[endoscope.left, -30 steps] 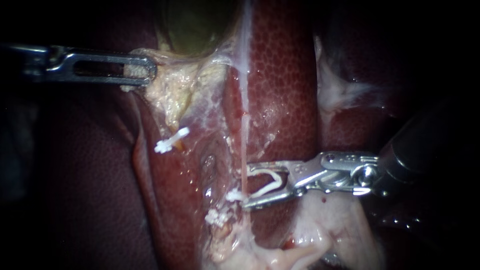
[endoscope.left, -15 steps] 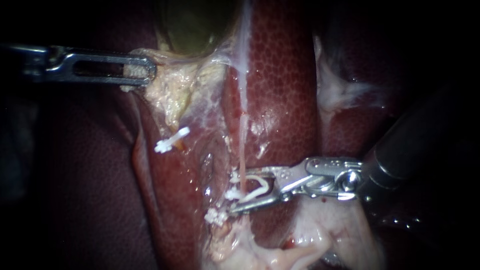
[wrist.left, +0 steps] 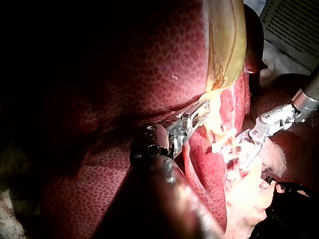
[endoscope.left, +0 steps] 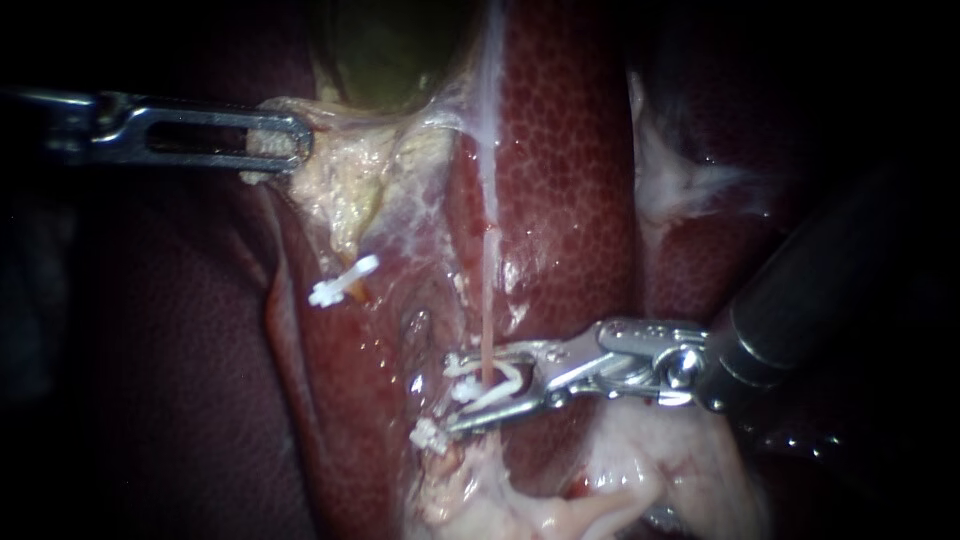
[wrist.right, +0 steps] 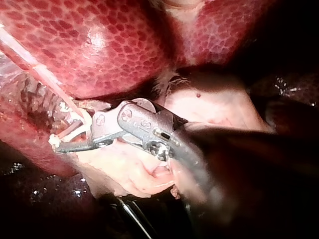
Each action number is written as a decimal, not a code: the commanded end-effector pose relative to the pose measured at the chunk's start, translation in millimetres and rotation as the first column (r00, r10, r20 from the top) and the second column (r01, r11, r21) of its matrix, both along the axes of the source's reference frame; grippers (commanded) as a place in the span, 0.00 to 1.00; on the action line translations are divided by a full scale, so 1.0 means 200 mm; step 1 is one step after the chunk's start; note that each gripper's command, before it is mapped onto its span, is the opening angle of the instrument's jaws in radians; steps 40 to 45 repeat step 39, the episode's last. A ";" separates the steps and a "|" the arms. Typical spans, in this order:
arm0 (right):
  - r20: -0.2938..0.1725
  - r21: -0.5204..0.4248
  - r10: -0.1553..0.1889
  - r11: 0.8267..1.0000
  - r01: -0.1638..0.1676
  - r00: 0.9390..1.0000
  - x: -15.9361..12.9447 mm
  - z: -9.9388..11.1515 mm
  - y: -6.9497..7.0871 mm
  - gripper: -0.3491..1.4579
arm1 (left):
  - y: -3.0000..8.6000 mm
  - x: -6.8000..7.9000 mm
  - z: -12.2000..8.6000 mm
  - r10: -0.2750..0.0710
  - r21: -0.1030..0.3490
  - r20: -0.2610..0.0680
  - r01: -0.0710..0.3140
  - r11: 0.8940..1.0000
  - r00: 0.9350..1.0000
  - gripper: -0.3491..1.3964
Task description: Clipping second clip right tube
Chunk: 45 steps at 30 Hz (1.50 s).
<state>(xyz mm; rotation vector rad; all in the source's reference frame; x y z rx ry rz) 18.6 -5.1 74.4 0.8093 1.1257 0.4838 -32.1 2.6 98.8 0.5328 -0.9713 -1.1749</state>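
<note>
Right instrument (endoscope.left: 455, 392) enters from the right. Its jaws are well open and both bear on a white clip (endoscope.left: 505, 378) seated between them. That's all they carry.

The right tube (endoscope.left: 487, 290) is a thin pink strand running far to near over the liver (endoscope.left: 565, 150). It passes between the clip's legs, so the jaws straddle it close to its near end. The legs have not met or latched. The right wrist view agrees: clip in the jaws, tube crossing just behind the tips.

The low clip (endoscope.left: 428, 435) lies just near and left of the jaw tips, on pale fat at the tube's base. The left clip (endoscope.left: 343, 280) sits well apart to the left, on a short stub.

Left instrument (endoscope.left: 295, 140) enters from the left. Its jaws are pressed together on pale tissue (endoscope.left: 345, 185) just below the gallbladder (endoscope.left: 385, 50), far left of the clipping site.
</note>
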 end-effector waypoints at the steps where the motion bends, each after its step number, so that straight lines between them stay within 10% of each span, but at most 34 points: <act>1: -0.001 -0.002 -0.003 1.000 0.003 1.000 0.000 0.001 0.000 0.41 | 0.000 0.000 0.000 0.000 0.000 0.000 0.000 1.000 1.000 0.00; 8: -0.008 0.003 -0.016 1.000 0.016 1.000 -0.001 0.002 -0.001 0.28 | 0.000 0.000 0.000 0.000 0.000 0.000 0.000 1.000 1.000 0.00; 11: -0.026 0.036 -0.046 0.998 0.046 0.999 -0.002 0.001 0.000 0.00 | 0.000 0.000 0.000 0.000 0.000 0.000 0.000 1.000 1.000 0.00; 45: -0.013 0.064 -0.066 0.996 0.067 0.998 -0.004 0.001 0.000 0.00 | 0.000 0.001 0.000 0.000 0.000 0.000 0.000 1.000 1.000 0.00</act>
